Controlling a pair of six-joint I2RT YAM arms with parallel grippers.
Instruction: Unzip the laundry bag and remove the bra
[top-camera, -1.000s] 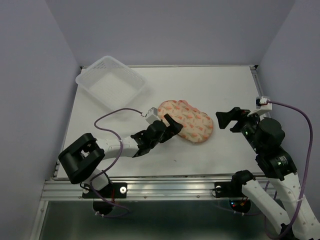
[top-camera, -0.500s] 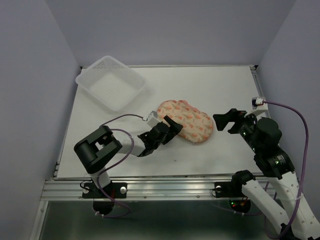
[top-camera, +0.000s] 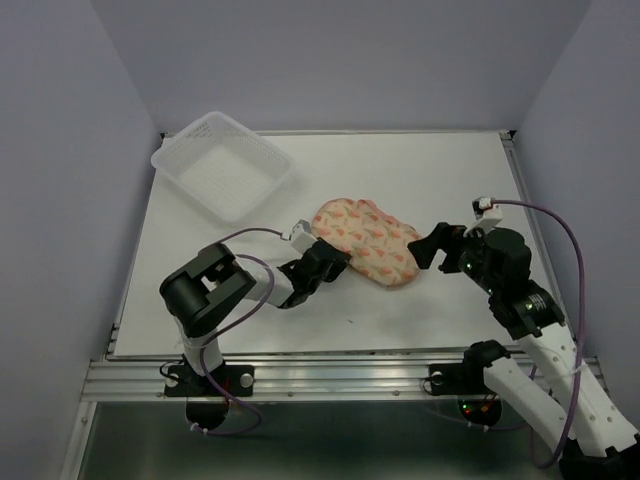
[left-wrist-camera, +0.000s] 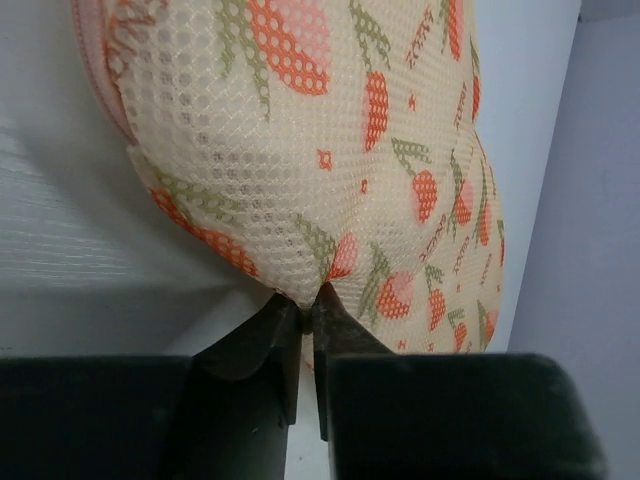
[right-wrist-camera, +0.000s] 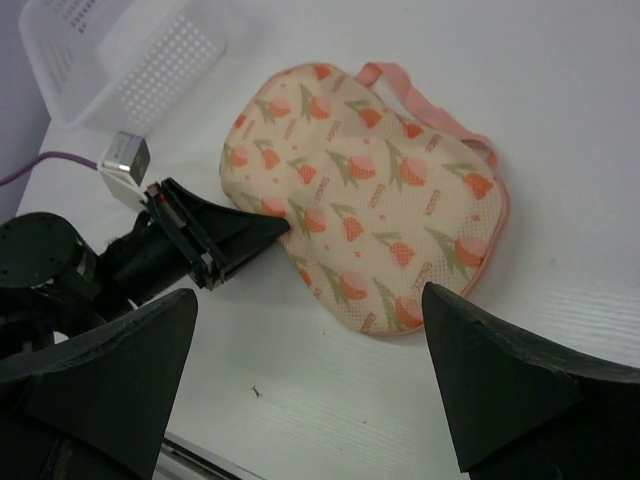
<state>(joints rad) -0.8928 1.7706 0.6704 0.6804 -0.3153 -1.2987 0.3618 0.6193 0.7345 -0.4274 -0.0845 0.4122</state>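
Here, at the far left of the white desk (top-camera: 440, 170), a clear plastic tray (top-camera: 222, 165) sits by the back corner, just where it was a second ago. Nearer the front, the left jaws, spread wide a second ago, are now pressed almost together, their fingertips (left-wrist-camera: 335, 318) pinching the near left edge of the laundry bag (top-camera: 368, 240). The bag lies flat and closed near the middle of the desk. It is peach mesh printed with orange-red motifs, with a thin pink loop (right-wrist-camera: 425, 100) trailing off its far side, and it is in the same spot as before. To the right, the right jaws are spread wide and hold nothing. They hang just beside the bag's right end, closer in than a second ago.
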